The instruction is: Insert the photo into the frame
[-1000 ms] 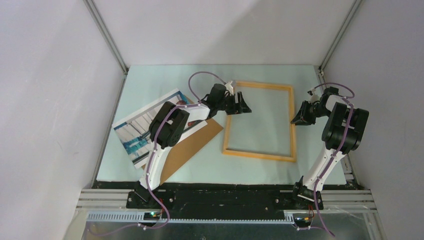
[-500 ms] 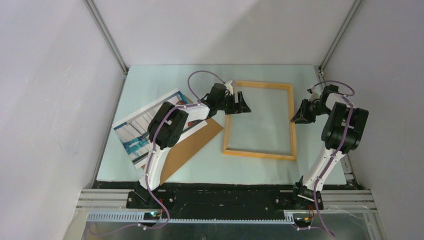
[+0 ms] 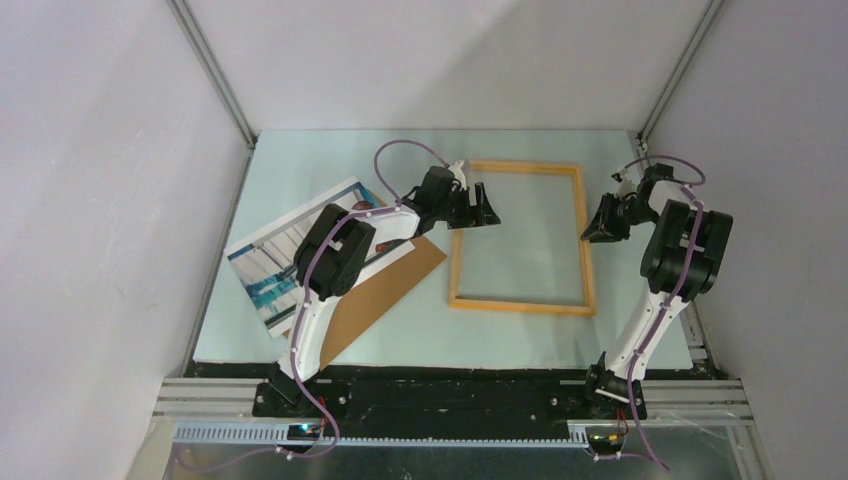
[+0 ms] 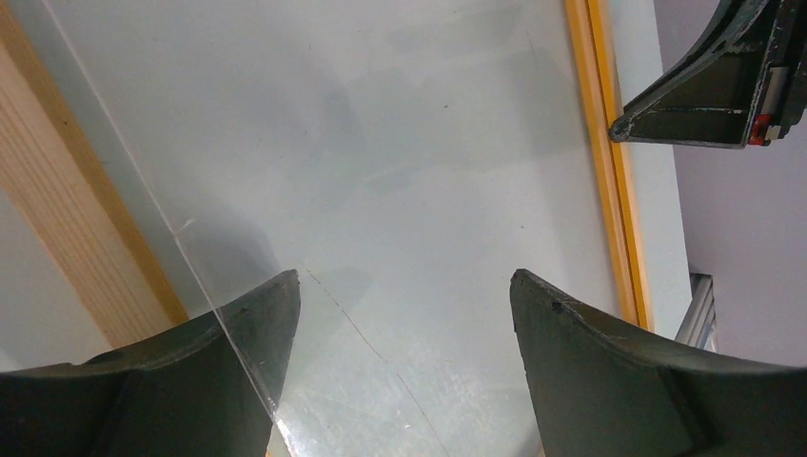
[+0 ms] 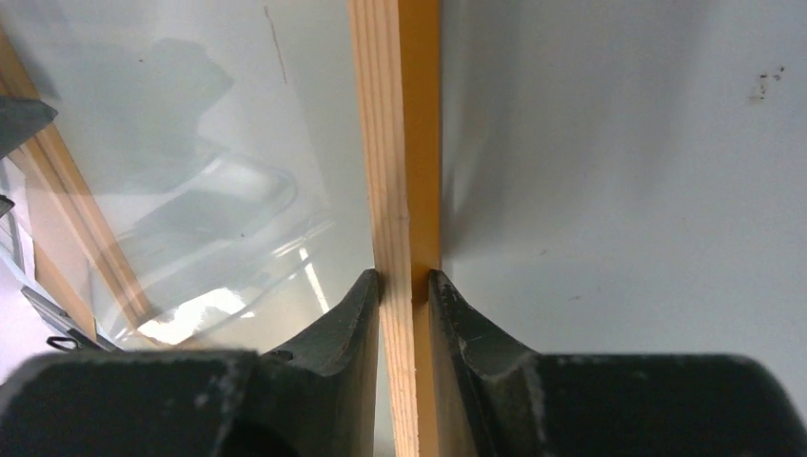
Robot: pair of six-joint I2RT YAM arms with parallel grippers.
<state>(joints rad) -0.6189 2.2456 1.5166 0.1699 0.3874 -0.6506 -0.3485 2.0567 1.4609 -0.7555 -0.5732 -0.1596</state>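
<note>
Nearest, on the bench's left, the photo lies face up and askew, overlapping a brown board, well left of both hands. To its right lies the frame, with bare bench along its near and right sides. Farther on, the right hand is clamped on the frame's right rail. The left hand hovers with fingers apart just inside the left rail, holding nothing.

White arms, black joints, purple cables, dark hands
</note>
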